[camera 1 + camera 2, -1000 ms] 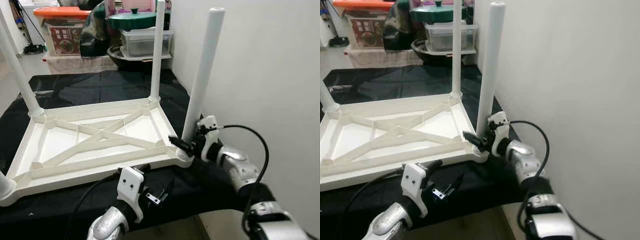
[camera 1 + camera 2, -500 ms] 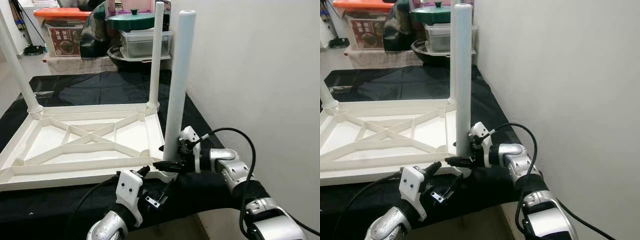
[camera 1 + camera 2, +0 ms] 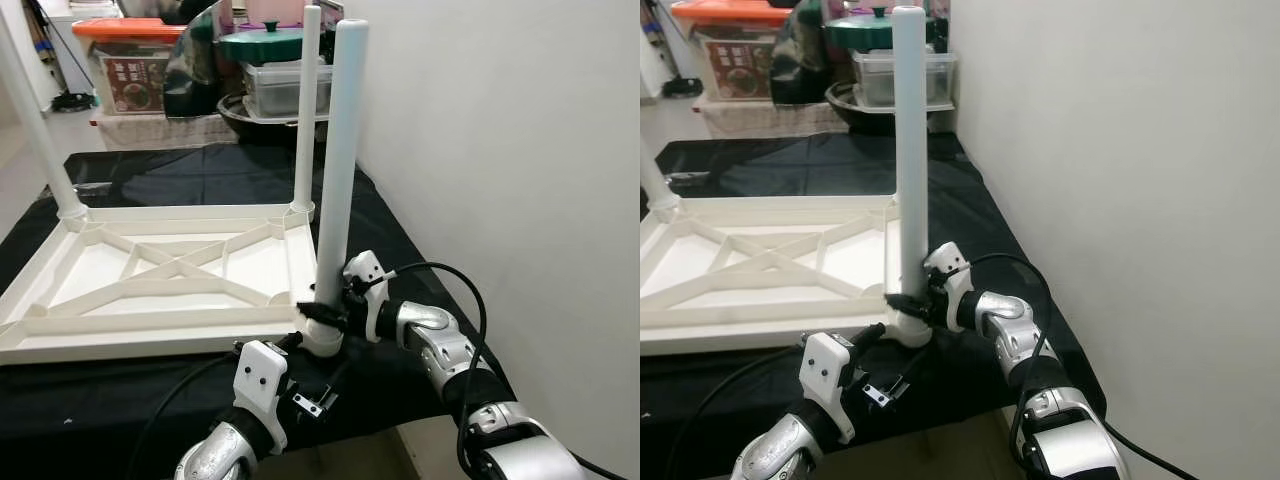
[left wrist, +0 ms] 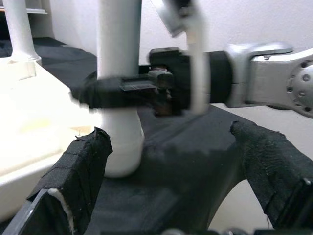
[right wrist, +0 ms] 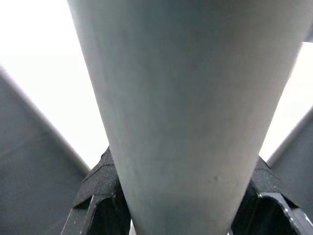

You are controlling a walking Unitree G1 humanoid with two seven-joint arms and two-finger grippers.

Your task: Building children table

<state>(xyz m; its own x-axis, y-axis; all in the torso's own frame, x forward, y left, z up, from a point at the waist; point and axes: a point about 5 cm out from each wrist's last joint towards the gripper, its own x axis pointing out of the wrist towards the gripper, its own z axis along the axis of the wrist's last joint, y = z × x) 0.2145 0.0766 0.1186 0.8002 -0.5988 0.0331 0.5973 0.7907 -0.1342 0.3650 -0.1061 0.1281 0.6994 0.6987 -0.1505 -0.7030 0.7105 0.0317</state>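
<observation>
Upturned white table top (image 3: 150, 300) flat on black cloth (image 3: 200, 170), legs pointing up. Near-corner leg (image 3: 335, 170) upright in its socket beside the white wall (image 3: 500, 150), clamped low down by right gripper (image 3: 318, 312). Left gripper (image 3: 325, 385) just before that corner, fingers (image 4: 83, 161) spread, grasping nothing.

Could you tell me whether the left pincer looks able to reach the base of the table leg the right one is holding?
Probably yes: the left pincer is open just in front of the table leg, with bare black cloth between; the right pincer grips higher up.
</observation>
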